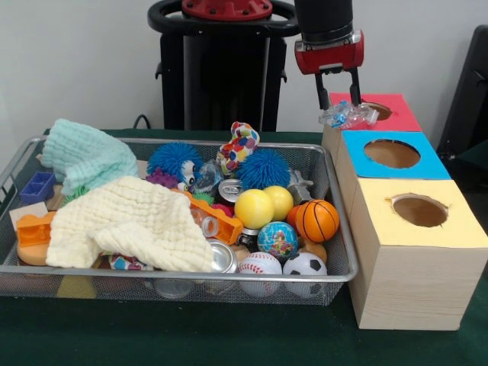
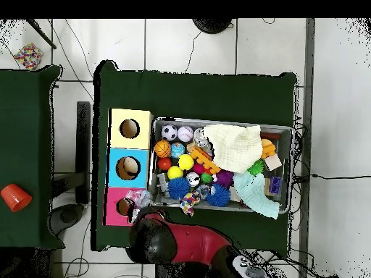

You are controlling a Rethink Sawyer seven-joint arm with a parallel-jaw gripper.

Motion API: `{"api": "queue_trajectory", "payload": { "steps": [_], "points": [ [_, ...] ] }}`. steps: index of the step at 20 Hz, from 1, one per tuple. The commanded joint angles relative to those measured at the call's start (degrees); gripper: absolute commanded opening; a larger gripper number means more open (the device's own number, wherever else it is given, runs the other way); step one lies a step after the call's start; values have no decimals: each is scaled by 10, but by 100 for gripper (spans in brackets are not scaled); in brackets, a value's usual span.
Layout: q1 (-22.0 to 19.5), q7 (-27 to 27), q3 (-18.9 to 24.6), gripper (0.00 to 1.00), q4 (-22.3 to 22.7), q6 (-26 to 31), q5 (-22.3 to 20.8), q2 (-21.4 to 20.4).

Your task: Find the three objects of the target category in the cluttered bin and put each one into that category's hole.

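Front view: end effector clamps a crinkled clear wrapper, its length lying sideways beside the red box's hole.

My claw hangs at the upper right of the front view, closed on a crumpled plastic wrapper just above the rearmost box. Three boxes stand in a row down the right side, the middle box between the rearmost and the nearest box, all touching. The bin fills the left and centre of the desk, just beside the boxes. In it, two cloths lie at the left and a cluster of balls at the lower right.
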Motion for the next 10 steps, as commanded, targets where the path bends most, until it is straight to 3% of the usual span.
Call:
{"api": "queue_trajectory", "payload": {
  "steps": [1,7,10],
  "points": [
    [3,67,-17,0,-88,-30,-9,50],
    [-5,62,-13,0,-93,-22,-10,44],
    [-17,67,5,0,-83,-2,-1,21]
  ]
}}
